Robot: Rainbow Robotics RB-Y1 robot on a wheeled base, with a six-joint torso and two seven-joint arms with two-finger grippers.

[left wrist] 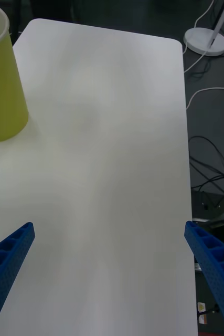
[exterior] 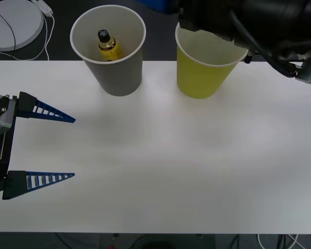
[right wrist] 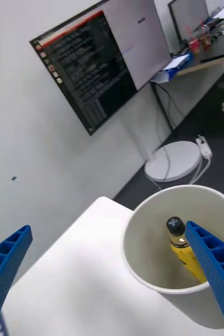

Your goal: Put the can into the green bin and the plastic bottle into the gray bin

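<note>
At the near left of the white table [exterior: 160, 171], the left gripper [exterior: 74, 148] hovers high with its blue fingers [exterior: 46, 112] spread wide and nothing between them. Farther back stand the gray bin [exterior: 119, 72] and, to its right, the green bin [exterior: 199, 78], both upright and apart. The plastic bottle [exterior: 108, 45] rests tilted inside the gray bin, black cap up. The right gripper [right wrist: 109, 262] hangs above the green bin, fingers wide apart and empty.
</note>
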